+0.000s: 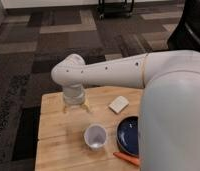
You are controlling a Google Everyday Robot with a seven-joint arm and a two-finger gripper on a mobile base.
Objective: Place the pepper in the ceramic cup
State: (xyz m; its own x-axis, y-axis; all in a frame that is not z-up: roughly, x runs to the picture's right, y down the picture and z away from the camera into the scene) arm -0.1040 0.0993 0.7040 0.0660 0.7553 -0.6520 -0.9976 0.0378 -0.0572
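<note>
The pepper (127, 158), slim and orange-red, lies on the wooden table (58, 135) near the front edge, just below the dark blue bowl. The ceramic cup (95, 136), small, white and round, stands upright to the left of the bowl with nothing showing inside it. My gripper (76, 107) points straight down at the back left of the table, behind the cup and well away from the pepper. Its two yellowish fingertips (86, 106) stand apart well above the wood, and nothing is between them. My white arm reaches in from the right and hides the table's right side.
A dark blue bowl (130, 136) sits right of the cup, partly hidden by my arm. A beige rectangular block (118, 104) lies behind the bowl. The table's left edge drops to patterned carpet (23, 65). A black cart (115, 7) stands far back.
</note>
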